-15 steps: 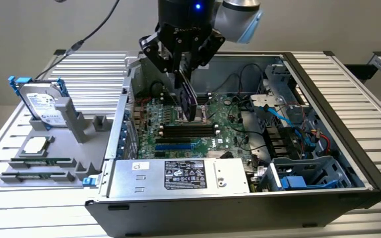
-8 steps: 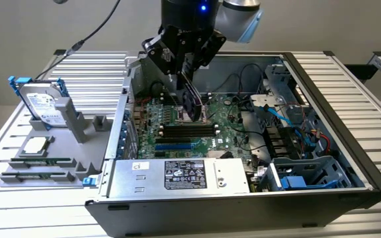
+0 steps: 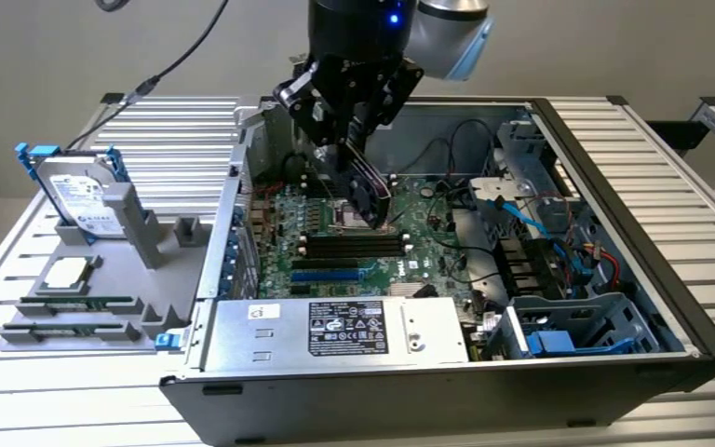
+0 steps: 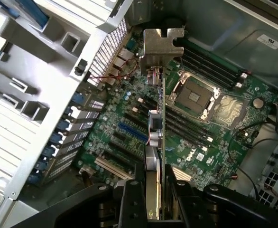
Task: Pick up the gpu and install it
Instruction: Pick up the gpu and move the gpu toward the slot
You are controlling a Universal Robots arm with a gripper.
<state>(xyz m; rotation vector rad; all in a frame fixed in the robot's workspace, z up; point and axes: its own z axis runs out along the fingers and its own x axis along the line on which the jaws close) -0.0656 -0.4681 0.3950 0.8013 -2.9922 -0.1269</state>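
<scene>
The gpu (image 3: 365, 191) hangs tilted above the green motherboard (image 3: 423, 228) inside the open computer case. My gripper (image 3: 347, 140) is shut on its upper edge. In the wrist view the gpu (image 4: 156, 128) appears edge-on, with its silver end bracket (image 4: 162, 45) at the far end and my gripper (image 4: 153, 192) clamped on the near end. The card floats above the board, over the memory slots, and touches none of them. The processor socket (image 4: 192, 96) lies beside the card's line.
A grey holder tray (image 3: 196, 270) on the exterior view's left carries a hard drive in a blue frame (image 3: 78, 200), a processor chip (image 3: 66, 273) and memory sticks (image 3: 72, 304). The power supply (image 3: 332, 328) fills the case's near side. Cables (image 3: 519, 219) and drive cages crowd the exterior view's right.
</scene>
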